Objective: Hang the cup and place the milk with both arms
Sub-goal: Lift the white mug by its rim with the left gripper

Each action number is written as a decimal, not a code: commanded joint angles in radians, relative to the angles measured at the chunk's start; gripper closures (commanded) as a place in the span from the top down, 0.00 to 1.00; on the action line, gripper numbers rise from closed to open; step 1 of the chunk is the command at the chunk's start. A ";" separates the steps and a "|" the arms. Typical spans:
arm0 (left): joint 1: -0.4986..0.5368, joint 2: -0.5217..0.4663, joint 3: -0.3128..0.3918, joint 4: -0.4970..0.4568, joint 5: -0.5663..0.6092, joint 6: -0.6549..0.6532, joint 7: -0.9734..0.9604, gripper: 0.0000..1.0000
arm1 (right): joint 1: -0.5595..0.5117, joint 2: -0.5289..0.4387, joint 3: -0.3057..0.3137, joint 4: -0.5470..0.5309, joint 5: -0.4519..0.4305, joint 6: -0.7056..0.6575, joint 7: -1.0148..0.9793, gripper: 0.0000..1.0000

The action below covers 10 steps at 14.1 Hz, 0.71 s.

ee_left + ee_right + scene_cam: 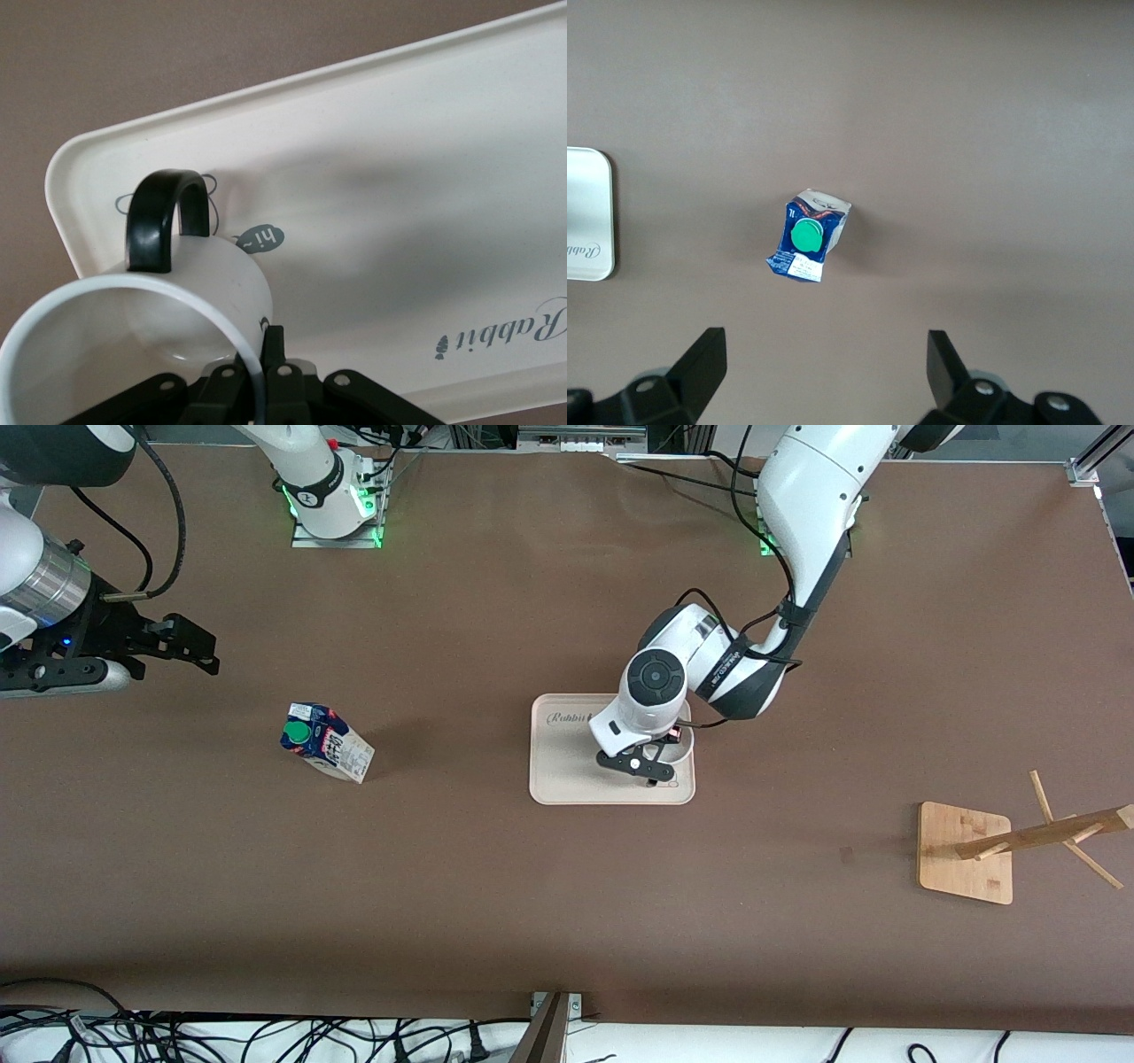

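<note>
- Wooden mug rack [992, 849], nearest the front camera at the left arm's end: bare, cup not yet hung.
- Left gripper [651, 769] down on the cream tray [567, 775], fingers pinched across the wall of the white cup [133, 345]; black handle [164, 217] free.
- Milk carton [324, 740] upright on the table toward the right arm's end, not yet placed.
- Right gripper [190, 642] spread wide, empty, waiting.

Cup [133, 354] rim cut by frame edge, smiley face hidden; rack [1045, 837] arms cropped.
</note>
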<state>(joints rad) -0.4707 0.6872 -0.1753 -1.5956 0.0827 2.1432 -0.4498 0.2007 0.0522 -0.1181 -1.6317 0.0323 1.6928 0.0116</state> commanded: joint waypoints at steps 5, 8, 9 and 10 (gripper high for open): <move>0.001 -0.109 -0.001 0.144 0.028 -0.237 -0.075 0.00 | 0.000 0.001 0.002 0.033 -0.028 -0.002 -0.005 1.00; 0.047 -0.147 0.003 0.311 0.031 -0.483 -0.073 0.00 | -0.004 0.003 0.000 0.033 -0.029 -0.005 -0.006 1.00; 0.058 -0.161 0.008 0.331 0.037 -0.527 -0.072 0.00 | -0.009 0.006 -0.002 0.033 -0.029 -0.005 -0.015 1.00; 0.075 -0.179 0.026 0.335 0.070 -0.546 -0.072 0.00 | -0.009 0.011 -0.002 0.033 -0.029 -0.005 -0.015 1.00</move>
<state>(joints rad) -0.4256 0.5209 -0.1613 -1.2957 0.0969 1.6567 -0.5078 0.1982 0.0558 -0.1191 -1.6116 0.0153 1.6986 0.0116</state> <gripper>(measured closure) 0.952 0.000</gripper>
